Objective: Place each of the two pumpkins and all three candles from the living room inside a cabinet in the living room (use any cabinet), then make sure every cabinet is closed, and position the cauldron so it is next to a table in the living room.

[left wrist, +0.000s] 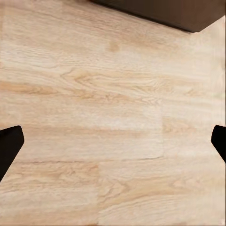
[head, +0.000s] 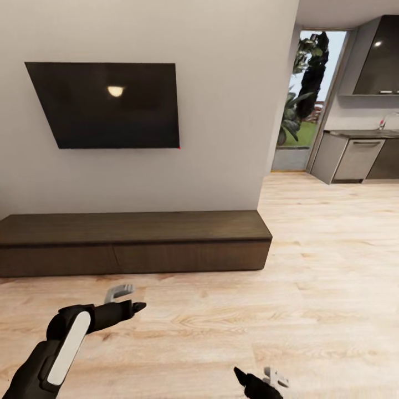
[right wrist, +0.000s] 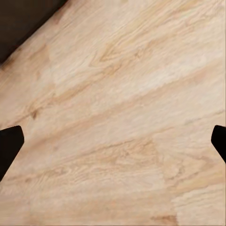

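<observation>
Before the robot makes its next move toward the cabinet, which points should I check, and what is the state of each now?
1. Cabinet drawer fronts flush and shut: ok.
2. Left gripper open and holding nothing: ok.
3. Right gripper open and holding nothing: ok.
4. Floor between the grippers and the cabinet free of obstacles: ok.
5. Pumpkins and candles already inside the cabinet: cannot tell, drawers are shut.
6. Cauldron beside the table: cannot tell.

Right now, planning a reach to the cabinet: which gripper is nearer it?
The left gripper: it hovers over the floor just before the cabinet, while the right gripper hangs farther back.
</observation>
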Controlling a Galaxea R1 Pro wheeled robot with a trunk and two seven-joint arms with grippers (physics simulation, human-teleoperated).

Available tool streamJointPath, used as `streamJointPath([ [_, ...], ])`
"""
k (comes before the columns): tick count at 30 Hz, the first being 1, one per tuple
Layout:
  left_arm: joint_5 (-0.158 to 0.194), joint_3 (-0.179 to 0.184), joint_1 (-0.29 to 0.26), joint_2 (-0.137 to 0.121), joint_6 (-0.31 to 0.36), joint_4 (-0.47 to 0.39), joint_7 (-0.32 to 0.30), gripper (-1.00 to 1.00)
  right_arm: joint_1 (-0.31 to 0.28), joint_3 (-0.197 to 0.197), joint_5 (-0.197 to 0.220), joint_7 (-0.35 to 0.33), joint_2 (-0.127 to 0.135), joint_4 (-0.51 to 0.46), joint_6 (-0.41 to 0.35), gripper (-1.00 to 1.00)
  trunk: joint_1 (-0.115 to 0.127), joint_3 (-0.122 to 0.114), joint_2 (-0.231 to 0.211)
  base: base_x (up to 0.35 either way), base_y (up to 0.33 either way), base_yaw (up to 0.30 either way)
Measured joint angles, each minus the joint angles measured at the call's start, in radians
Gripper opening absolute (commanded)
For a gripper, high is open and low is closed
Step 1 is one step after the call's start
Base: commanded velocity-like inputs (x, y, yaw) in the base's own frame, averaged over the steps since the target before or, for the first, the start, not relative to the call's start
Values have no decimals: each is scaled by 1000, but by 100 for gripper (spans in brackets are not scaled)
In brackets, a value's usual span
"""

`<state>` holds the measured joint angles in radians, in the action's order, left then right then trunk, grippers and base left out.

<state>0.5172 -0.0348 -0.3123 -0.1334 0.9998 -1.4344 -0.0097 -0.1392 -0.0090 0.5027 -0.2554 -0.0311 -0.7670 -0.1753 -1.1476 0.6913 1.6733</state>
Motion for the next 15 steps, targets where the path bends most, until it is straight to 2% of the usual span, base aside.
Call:
streamJointPath([
  [2, 103, 6, 2, -41, 0, -5, -1, 100, 0, 0, 148, -69, 13, -13, -17, 100, -8, 6, 14, 0, 0, 0],
  [3, 156, 12, 3, -63, 0, -6, -1, 100, 0, -1, 208, -89, 17, -18, -12, 100, -12, 9, 21, 0, 0, 0],
  [5, 257, 27, 4, -108, 0, -8, -2, 100, 0, -5, 298, -108, 22, -30, 28, 100, -19, 16, 35, 0, 0, 0],
  [6, 332, 48, 4, -139, 1, -8, -2, 100, 0, -9, 349, -113, 23, -36, 68, 100, -23, 19, 42, 0, 0, 0],
  [8, 407, 82, 4, -169, 1, -8, -2, 100, 0, -12, 407, -118, 24, -39, 104, 100, -31, 25, 56, 0, 0, 0],
  [9, 438, 99, 5, -180, 1, -8, -2, 100, 0, -15, 444, -123, 25, -41, 115, 100, -35, 28, 63, 0, 0, 0],
  [10, 450, 106, 5, -185, 1, -8, -2, 100, 0, -18, 468, -127, 26, -42, 119, 100, -38, 31, 70, 0, 0, 0],
  [13, 468, 115, 6, -191, 1, -6, -2, 100, 0, -33, 532, -167, 30, -43, 117, 100, -50, 41, 91, 0, 0, 0],
  [15, 476, 117, 6, -192, 1, -5, -3, 100, 1, -38, 557, -211, 31, -43, 115, 100, -58, 47, 105, 0, 0, 0],
])
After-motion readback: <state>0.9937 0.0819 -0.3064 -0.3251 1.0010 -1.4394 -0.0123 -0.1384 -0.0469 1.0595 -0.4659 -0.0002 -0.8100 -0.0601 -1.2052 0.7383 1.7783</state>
